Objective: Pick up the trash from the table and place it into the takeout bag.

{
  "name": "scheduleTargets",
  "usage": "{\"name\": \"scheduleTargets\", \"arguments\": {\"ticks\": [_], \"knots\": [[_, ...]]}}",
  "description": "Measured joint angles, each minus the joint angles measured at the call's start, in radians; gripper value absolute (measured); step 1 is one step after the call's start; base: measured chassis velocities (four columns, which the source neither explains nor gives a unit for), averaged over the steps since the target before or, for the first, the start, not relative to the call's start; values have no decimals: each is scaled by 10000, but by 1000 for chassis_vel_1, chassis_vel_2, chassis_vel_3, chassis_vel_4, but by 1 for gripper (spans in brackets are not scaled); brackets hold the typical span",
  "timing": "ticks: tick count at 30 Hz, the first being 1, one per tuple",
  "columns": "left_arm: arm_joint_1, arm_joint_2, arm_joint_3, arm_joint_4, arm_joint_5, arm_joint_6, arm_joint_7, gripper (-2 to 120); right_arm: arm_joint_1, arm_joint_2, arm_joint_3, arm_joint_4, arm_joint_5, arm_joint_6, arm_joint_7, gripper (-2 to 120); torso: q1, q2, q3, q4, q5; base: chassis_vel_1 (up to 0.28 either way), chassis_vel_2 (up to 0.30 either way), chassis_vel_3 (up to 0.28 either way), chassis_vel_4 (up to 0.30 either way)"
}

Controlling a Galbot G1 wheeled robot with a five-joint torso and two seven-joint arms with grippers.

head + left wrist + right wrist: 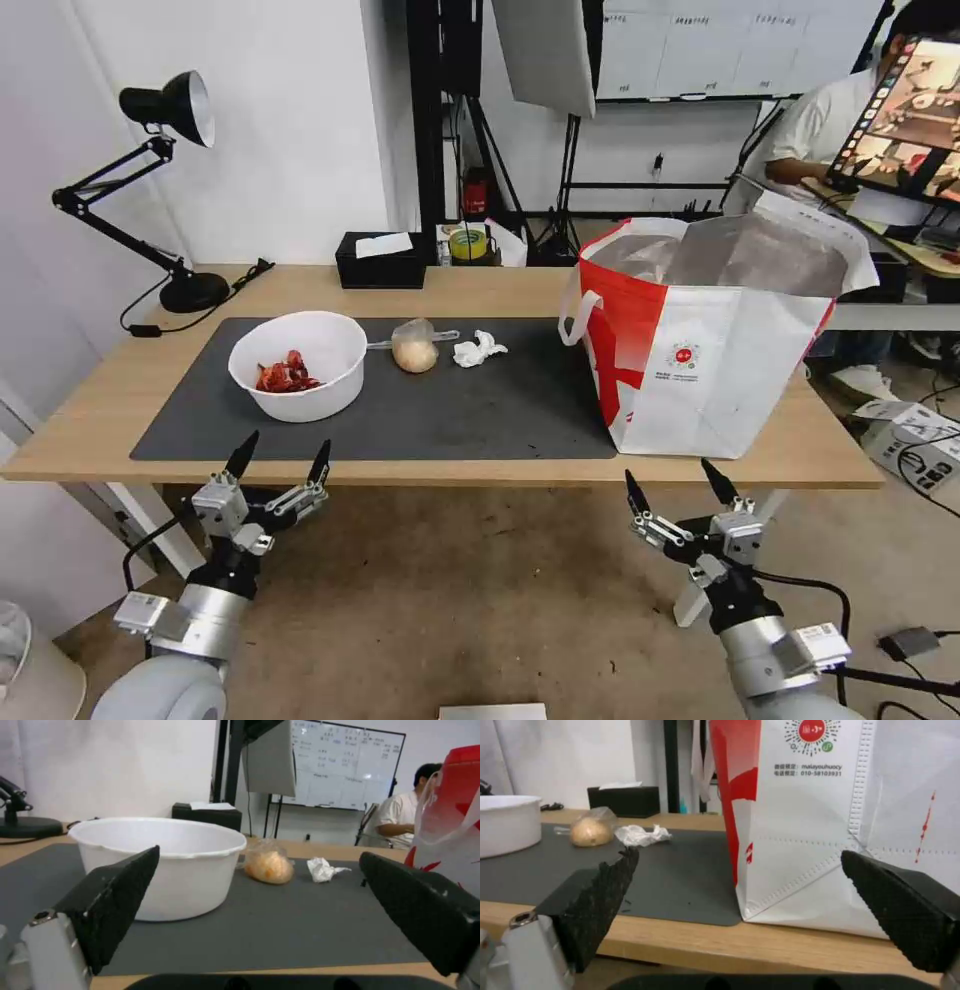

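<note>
On the dark mat of the table (450, 290) lie three pieces of trash: a white round bowl (298, 364) (165, 864) (505, 821) with red shells, a clear bag with a yellowish lump (415, 347) (267, 864) (591, 828), and a crumpled white tissue (478, 349) (322, 869) (640, 834). The white-and-red takeout bag (705, 335) (840, 825) (455, 813) stands open at the mat's right end. My left gripper (280, 457) hangs open before the table's front edge, below the bowl. My right gripper (675, 482) hangs open below the bag.
A black tissue box (380, 260) sits at the table's back edge, and a yellow tape roll is off the table, behind that edge. A black desk lamp (165, 190) stands at the back left. A cardboard box (915, 440) and cables lie on the floor at the right.
</note>
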Motion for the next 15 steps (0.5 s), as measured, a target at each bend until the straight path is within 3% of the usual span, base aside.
{"name": "scheduleTargets", "arguments": {"ticks": [15], "knots": [[50, -8, -35, -1, 25, -18, 11, 100, -1, -56, -52, -29, -17, 34, -43, 100, 0, 0, 0, 0, 0, 0, 0, 0, 0]]}}
